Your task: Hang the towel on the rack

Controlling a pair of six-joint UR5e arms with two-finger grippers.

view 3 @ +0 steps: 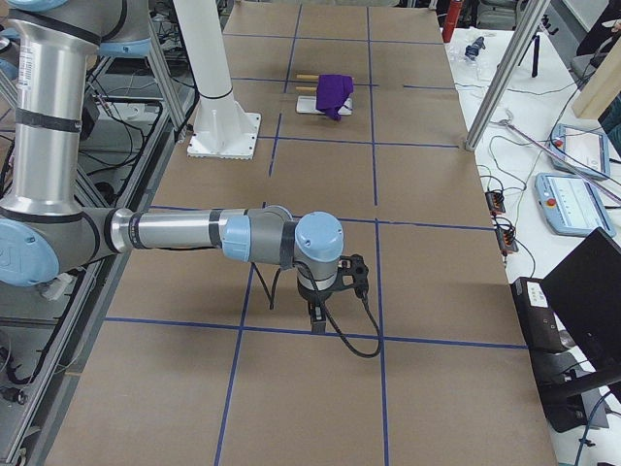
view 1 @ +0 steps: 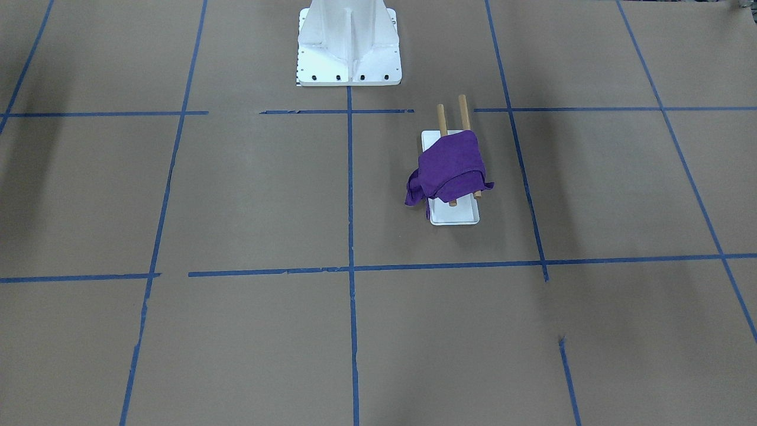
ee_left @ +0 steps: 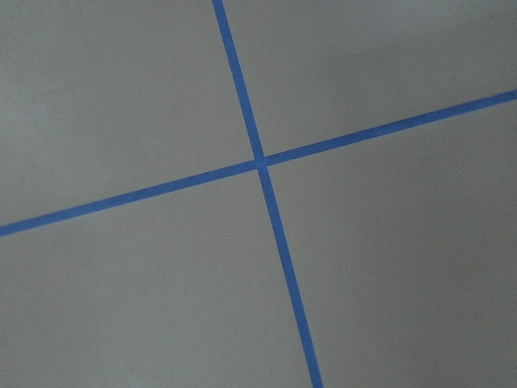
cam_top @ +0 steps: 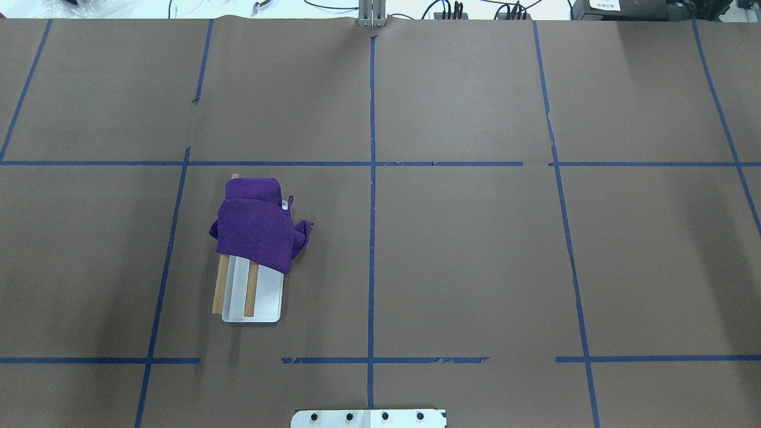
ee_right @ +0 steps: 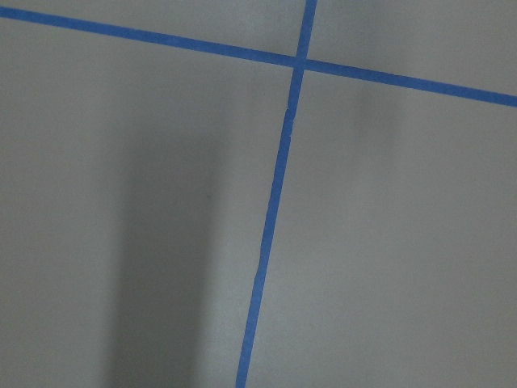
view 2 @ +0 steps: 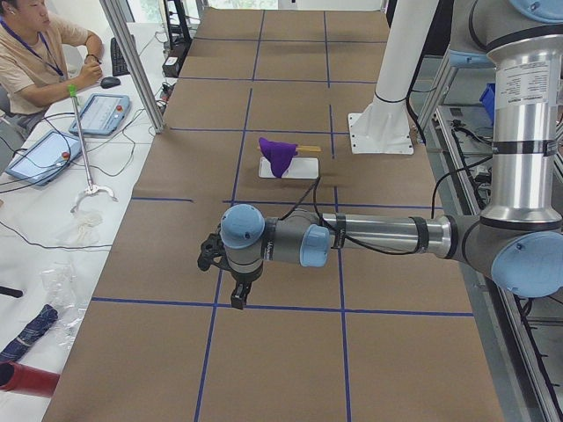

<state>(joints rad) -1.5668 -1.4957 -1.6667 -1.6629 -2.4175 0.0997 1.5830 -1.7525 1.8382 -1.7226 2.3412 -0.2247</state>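
A purple towel (view 1: 452,168) lies draped over the two wooden rods of the rack (view 1: 455,216), bunched and hanging down one side. In the overhead view the towel (cam_top: 255,229) covers the far part of the rods, and the rack's white base (cam_top: 267,297) shows at the near end. The left gripper (view 2: 237,299) hangs over the table far from the rack, and only the exterior left view shows it. The right gripper (view 3: 317,320) shows only in the exterior right view, also far from the rack (view 3: 325,92). I cannot tell whether either is open or shut. Both wrist views show only tape lines.
The white robot pedestal (view 1: 349,47) stands at the table's robot side. Blue tape lines (cam_top: 372,178) grid the brown paper. An operator (view 2: 35,53) sits beside a side table with tablets and cables. A laptop (view 3: 582,291) and a metal post (view 3: 505,78) stand off the table's edge.
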